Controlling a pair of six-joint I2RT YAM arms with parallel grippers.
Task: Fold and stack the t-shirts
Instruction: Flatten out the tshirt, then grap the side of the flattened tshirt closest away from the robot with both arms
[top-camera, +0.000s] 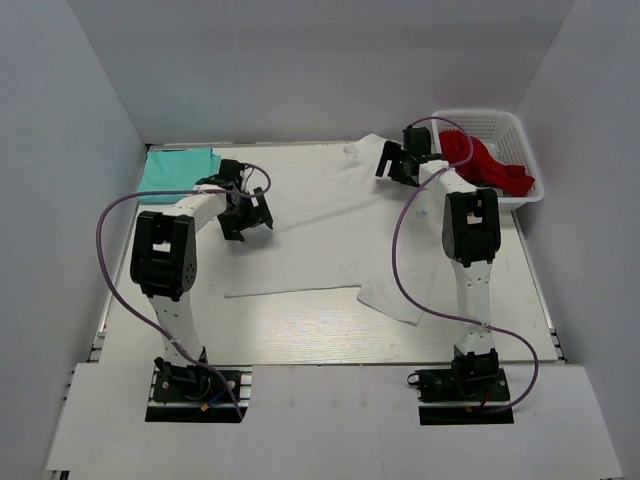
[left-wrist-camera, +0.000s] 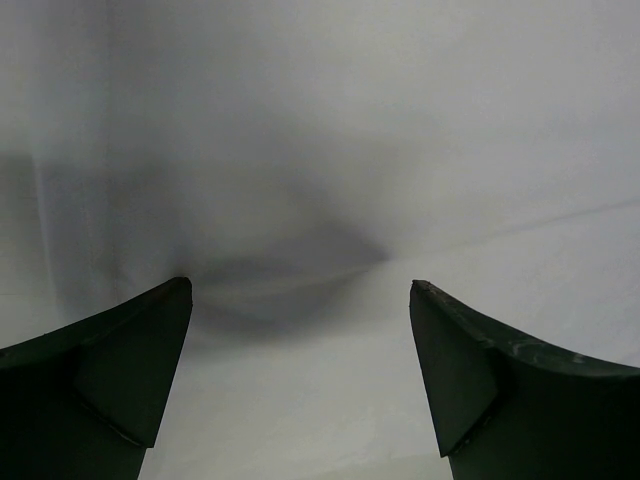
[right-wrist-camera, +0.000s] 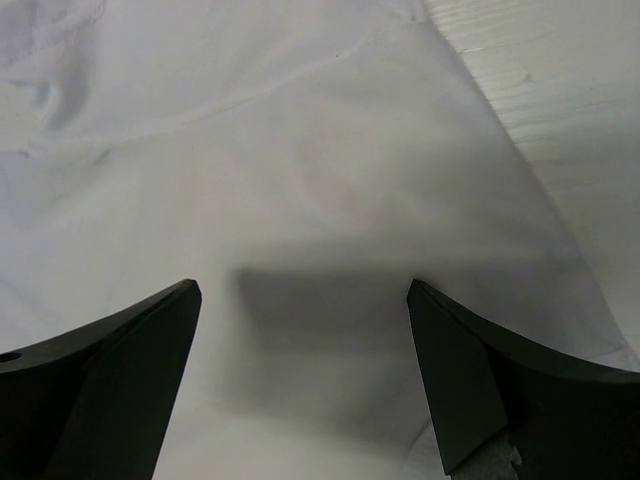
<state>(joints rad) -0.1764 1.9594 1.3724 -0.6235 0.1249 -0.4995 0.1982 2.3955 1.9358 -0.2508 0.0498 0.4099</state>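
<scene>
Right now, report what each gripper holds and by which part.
Nothing is held: the left gripper and right gripper both stand open over the white t-shirt, jaws empty.

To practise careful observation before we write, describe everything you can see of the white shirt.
The white shirt is thin, plain cloth, spread open and nearly flat on the table, not yet folded. One short sleeve juts out at its near right corner, and faint creases cross the cloth. The left pincer and the right pincer, both open, hang close over it; whether they touch it cannot be told.
</scene>
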